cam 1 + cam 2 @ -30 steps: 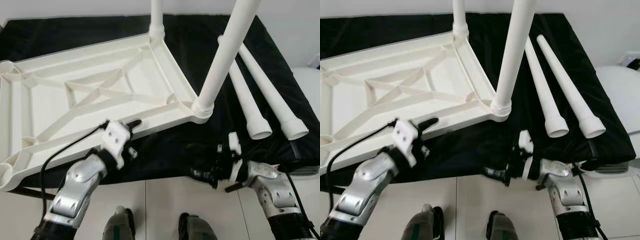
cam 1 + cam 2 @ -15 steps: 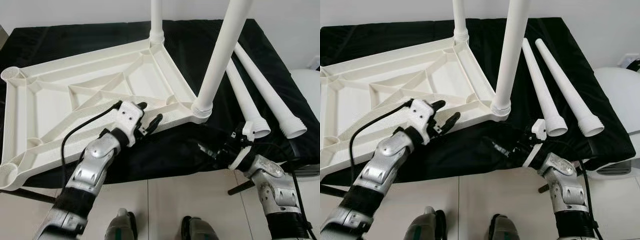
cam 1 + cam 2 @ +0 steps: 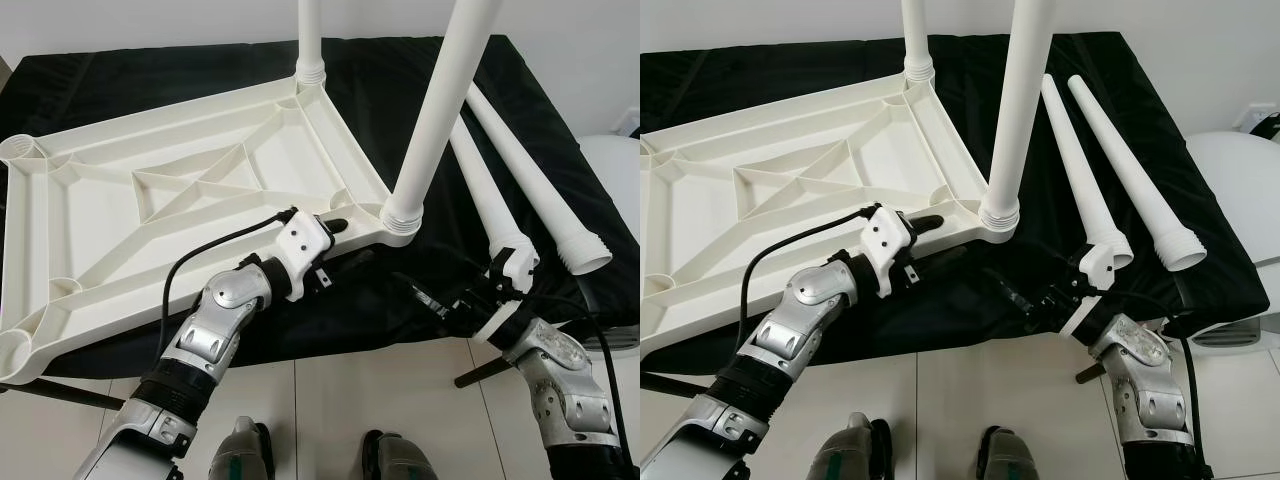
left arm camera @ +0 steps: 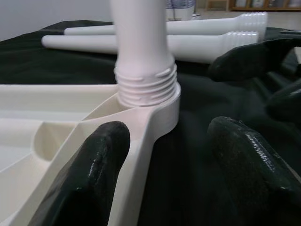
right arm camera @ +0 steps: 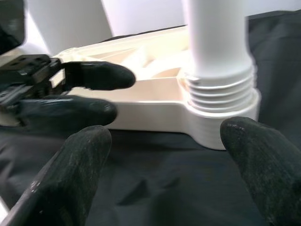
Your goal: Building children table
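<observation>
- Straddling the near rim of the upturned tabletop [image 3: 150, 190], the left gripper [image 3: 345, 243] stands wide open.
- The right gripper [image 3: 425, 300] at 5 o'clock seems open, beside the screwed-in leg [image 3: 435, 120].

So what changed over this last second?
The left gripper advanced to the table top's near edge, open fingers straddling its rim. The right gripper rose toward the screwed-in corner leg, also open. Table top, upright legs and two loose legs stayed put.
</observation>
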You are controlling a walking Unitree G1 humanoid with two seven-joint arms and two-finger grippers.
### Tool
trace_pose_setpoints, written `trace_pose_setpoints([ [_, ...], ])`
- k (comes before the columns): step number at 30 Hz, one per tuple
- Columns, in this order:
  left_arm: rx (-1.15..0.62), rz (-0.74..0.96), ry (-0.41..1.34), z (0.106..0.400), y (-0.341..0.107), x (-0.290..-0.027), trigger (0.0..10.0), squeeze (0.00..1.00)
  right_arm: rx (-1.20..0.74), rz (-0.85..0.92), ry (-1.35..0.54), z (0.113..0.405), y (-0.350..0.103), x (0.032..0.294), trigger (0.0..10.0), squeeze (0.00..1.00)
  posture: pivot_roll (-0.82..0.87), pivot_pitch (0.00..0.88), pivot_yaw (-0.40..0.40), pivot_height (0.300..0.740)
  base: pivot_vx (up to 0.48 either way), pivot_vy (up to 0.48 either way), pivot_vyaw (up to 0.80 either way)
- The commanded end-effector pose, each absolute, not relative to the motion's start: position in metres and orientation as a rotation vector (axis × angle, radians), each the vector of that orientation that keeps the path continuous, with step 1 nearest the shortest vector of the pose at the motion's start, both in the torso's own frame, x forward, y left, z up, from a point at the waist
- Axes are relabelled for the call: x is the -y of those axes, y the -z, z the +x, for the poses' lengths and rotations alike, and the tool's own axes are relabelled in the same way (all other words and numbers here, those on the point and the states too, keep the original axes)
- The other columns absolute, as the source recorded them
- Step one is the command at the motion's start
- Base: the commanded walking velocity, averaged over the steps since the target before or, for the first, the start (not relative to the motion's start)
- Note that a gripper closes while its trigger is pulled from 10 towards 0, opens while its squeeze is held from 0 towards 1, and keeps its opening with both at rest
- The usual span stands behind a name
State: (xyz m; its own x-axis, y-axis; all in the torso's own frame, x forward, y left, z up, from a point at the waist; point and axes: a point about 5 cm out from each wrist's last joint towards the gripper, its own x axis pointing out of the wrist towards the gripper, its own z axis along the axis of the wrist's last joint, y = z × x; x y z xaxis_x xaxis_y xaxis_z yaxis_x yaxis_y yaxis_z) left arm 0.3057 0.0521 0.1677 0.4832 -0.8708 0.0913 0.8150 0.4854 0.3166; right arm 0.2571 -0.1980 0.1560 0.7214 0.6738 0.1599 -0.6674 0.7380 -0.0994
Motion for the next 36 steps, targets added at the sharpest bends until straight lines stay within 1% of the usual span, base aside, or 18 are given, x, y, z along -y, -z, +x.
trace_pose_setpoints([
  [1,0.248,0.263,1.081,0.305,-0.165,-0.048,10.0,0.0,0.187,-0.038,-0.694,0.255,-0.151,0.201,10.0,0.0,-0.02,0.198,0.079,0.74,0.0,0.0,0.0],
  [5,0.251,0.29,1.099,0.308,-0.163,-0.045,10.0,0.0,0.202,-0.04,-0.646,0.256,-0.151,0.202,10.0,0.0,-0.02,0.201,0.079,0.74,0.0,0.0,0.0],
  [11,0.236,0.36,1.049,0.319,-0.163,-0.047,10.0,0.0,0.25,-0.024,-0.588,0.261,-0.161,0.202,10.0,0.0,-0.02,0.211,0.07,0.74,0.0,0.0,0.0],
  [16,0.155,0.453,0.941,0.338,-0.161,-0.052,10.0,0.0,0.314,0.002,-0.565,0.266,-0.176,0.197,10.0,0.0,0.0,0.227,0.055,0.74,0.0,0.0,0.0],
  [19,0.14,0.463,0.93,0.339,-0.161,-0.053,10.0,0.0,0.323,0.0,-0.562,0.267,-0.178,0.196,10.0,0.0,0.0,0.231,0.051,0.74,0.0,0.0,0.0],
  [25,0.047,0.488,0.929,0.343,-0.159,-0.057,10.0,0.0,0.364,-0.013,-0.542,0.272,-0.19,0.196,10.0,0.0,0.02,0.238,0.04,0.74,0.0,0.0,0.0],
  [26,0.013,0.494,0.936,0.343,-0.157,-0.059,6.9,0.0,0.369,-0.021,-0.538,0.275,-0.193,0.197,10.0,0.0,0.02,0.24,0.039,0.74,0.0,0.0,0.0],
  [27,-0.023,0.5,0.943,0.341,-0.157,-0.064,0.0,0.0,0.376,-0.04,-0.527,0.279,-0.196,0.199,10.0,0.0,0.03,0.24,0.035,0.74,0.0,0.0,0.0],
  [31,-0.028,0.498,0.945,0.341,-0.157,-0.066,0.0,0.0,0.376,-0.043,-0.524,0.281,-0.196,0.2,10.0,0.0,0.03,0.24,0.035,0.74,0.0,0.0,0.0],
  [36,-0.023,0.483,0.942,0.338,-0.164,-0.076,0.0,0.0,0.358,-0.056,-0.55,0.288,-0.195,0.2,10.0,0.0,0.04,0.229,0.028,0.74,0.0,0.0,0.0],
])
